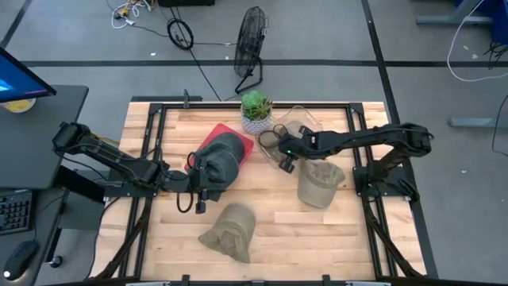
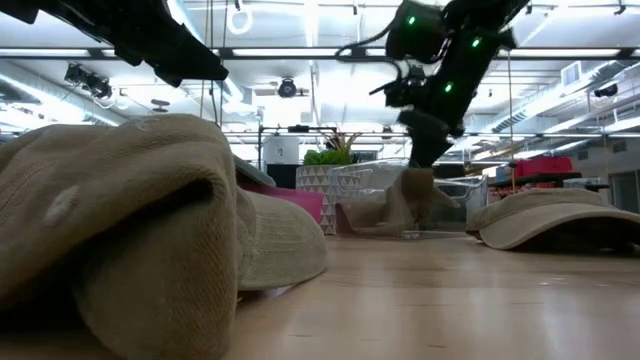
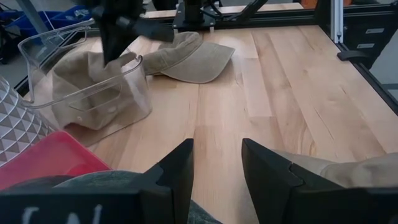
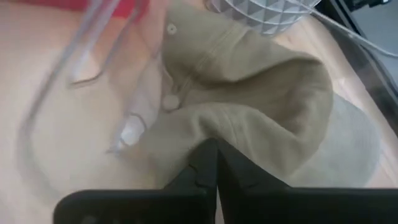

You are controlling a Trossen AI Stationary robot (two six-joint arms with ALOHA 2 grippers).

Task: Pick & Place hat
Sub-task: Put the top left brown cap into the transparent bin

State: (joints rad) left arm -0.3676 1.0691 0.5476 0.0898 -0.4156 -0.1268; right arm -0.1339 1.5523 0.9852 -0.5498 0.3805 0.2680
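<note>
A tan hat (image 4: 261, 93) lies crumpled inside a clear plastic bin (image 1: 300, 125), near the table's far edge. My right gripper (image 4: 211, 149) is down in the bin, shut on that hat; the left wrist view shows it (image 3: 115, 46) above the bin (image 3: 118, 93). A dark grey-green hat (image 1: 224, 155) rests on a red tray (image 1: 248, 144). My left gripper (image 3: 217, 168) is open at this hat's near-left edge (image 1: 198, 183); whether it touches, I cannot tell. Two more tan hats lie on the wood, one right of centre (image 1: 320, 184), one near the front (image 1: 230, 230). My right gripper pinches a raised fold of the tan hat's crown (image 4: 205, 127) between its two shut fingers. It comes from above, slanting down into the bin. The rest of the hat lies slack on the bin's floor, with its button (image 4: 169, 101) showing beside the fold.
A potted plant (image 1: 255, 111) in a white patterned pot stands just left of the bin at the far edge. Black frame rails (image 1: 151, 143) run along both sides of the table. Bare wood (image 1: 278, 214) lies between the two loose tan hats.
</note>
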